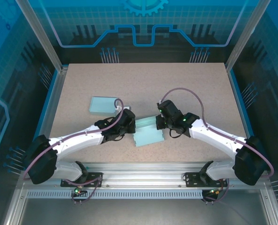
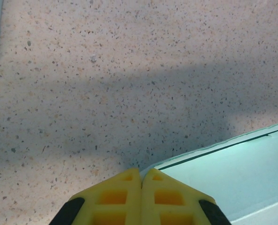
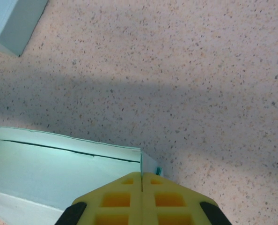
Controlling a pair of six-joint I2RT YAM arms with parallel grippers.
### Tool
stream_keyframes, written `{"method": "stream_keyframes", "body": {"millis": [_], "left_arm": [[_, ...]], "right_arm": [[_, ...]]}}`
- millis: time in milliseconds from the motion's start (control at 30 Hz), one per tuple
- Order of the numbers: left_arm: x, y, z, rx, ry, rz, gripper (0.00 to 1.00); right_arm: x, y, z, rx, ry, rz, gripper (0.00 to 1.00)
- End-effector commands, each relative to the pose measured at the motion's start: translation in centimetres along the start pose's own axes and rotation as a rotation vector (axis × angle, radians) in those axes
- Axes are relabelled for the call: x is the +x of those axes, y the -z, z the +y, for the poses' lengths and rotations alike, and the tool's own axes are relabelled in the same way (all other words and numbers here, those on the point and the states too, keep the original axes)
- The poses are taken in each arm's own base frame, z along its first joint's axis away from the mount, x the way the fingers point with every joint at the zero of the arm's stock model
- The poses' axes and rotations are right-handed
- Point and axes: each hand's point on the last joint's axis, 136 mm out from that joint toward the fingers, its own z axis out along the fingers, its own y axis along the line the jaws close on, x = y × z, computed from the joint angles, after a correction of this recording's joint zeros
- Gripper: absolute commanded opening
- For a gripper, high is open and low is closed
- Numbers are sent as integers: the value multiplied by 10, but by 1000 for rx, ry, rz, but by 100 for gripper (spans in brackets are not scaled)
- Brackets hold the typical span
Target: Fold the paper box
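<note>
A pale teal paper box (image 1: 147, 132) lies partly folded at the table's near centre, between both arms. My left gripper (image 1: 128, 123) is shut on the box's left wall; in the left wrist view the yellow fingers (image 2: 125, 197) pinch a thin paper edge, with the box (image 2: 228, 176) spreading to the right. My right gripper (image 1: 160, 123) is shut on the box's right wall; in the right wrist view its fingers (image 3: 160, 199) clamp the wall at the corner, with the box's inside (image 3: 54, 168) to the left.
A second, flat teal box (image 1: 103, 104) lies to the back left, its corner also seen as a teal box corner (image 3: 12, 23). The speckled table (image 1: 148, 89) has free room behind and to the right. Metal rails run along the near edge.
</note>
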Motion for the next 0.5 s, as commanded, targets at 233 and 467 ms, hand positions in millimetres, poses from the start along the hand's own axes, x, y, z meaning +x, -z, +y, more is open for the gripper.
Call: {"method": "stream_keyframes", "body": {"millis": [233,467], "left_arm": [[-59,1,-40,95,-20,-229,0],[-98,3,-64,126,-105,-395,0]], "right_arm": [[-31,-4,7,10,35,-148,0],[-56,-14,10,38,86,-252,0]]}}
